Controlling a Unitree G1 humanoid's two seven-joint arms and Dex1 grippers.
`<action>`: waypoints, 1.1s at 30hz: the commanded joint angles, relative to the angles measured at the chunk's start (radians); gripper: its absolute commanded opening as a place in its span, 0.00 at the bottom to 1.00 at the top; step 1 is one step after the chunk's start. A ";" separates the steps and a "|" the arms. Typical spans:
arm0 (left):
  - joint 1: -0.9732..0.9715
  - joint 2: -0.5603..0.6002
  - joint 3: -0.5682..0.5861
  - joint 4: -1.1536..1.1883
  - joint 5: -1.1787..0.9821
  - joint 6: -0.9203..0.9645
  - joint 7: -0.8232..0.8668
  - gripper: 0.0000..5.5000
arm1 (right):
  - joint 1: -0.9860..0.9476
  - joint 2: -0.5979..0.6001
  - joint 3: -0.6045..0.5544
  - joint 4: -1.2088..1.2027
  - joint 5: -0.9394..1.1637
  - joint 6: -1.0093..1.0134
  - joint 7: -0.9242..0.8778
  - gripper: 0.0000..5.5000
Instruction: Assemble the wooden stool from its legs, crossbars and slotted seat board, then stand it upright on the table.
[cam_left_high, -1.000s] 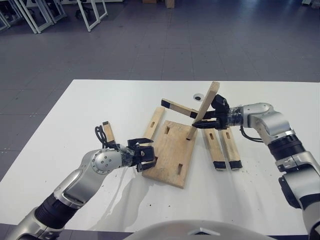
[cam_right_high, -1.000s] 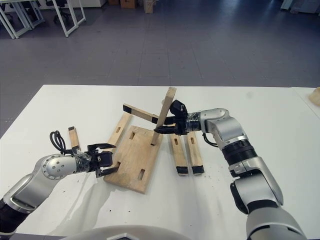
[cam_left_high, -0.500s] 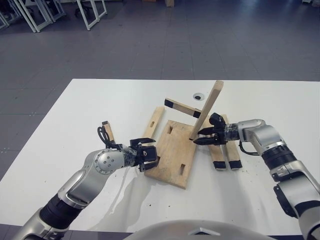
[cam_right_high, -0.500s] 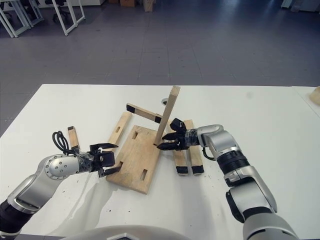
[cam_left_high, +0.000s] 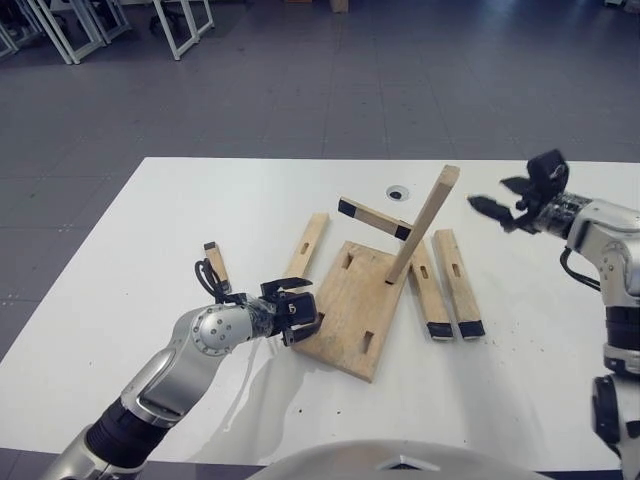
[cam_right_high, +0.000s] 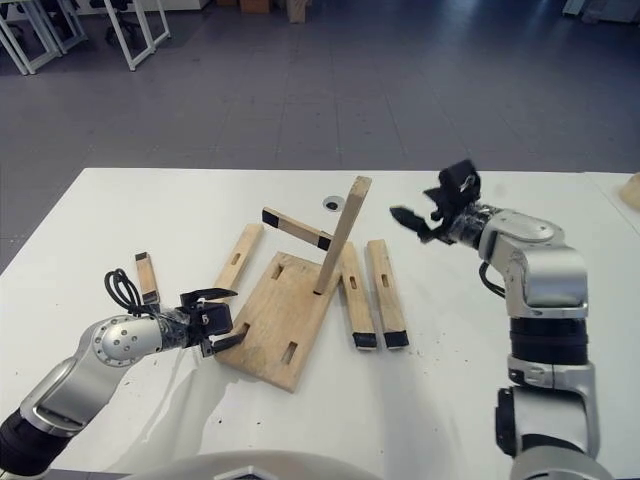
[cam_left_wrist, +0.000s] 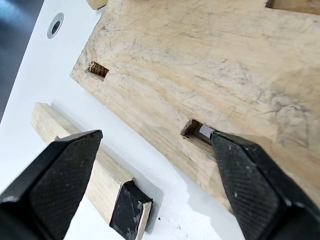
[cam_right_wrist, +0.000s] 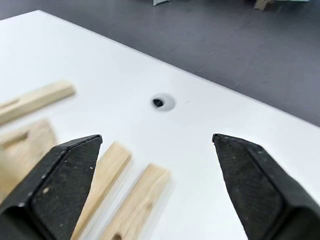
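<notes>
On bench (cam_left_high: 180, 215), leg (cam_left_high: 422, 226) stands slotted in seat (cam_left_high: 345, 318); left end effector (cam_left_wrist: 156, 134), right end effector (cam_left_high: 492, 197) open, empty; next: grasp spare leg (cam_left_high: 459, 283).

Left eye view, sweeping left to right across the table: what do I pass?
Short black-tipped bar → loose flat bar → upright leg standing in the seat board → open right gripper.

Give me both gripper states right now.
Left gripper: open at the seat board near corner, gripping nothing.
Right gripper: open, empty, over the table.
</notes>
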 joint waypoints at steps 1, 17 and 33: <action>0.044 -0.025 -0.051 0.032 0.006 0.056 -0.014 0.73 | -0.248 0.269 -0.188 -0.158 0.137 0.170 -0.333 0.60; 0.040 -0.031 -0.051 0.021 0.018 0.068 -0.022 0.73 | -0.487 0.532 -0.299 -0.413 0.344 0.342 -0.699 0.60; 0.119 -0.122 -0.006 -0.084 0.014 0.298 0.073 0.73 | -0.326 0.397 -0.283 -0.338 0.299 0.050 -0.733 0.60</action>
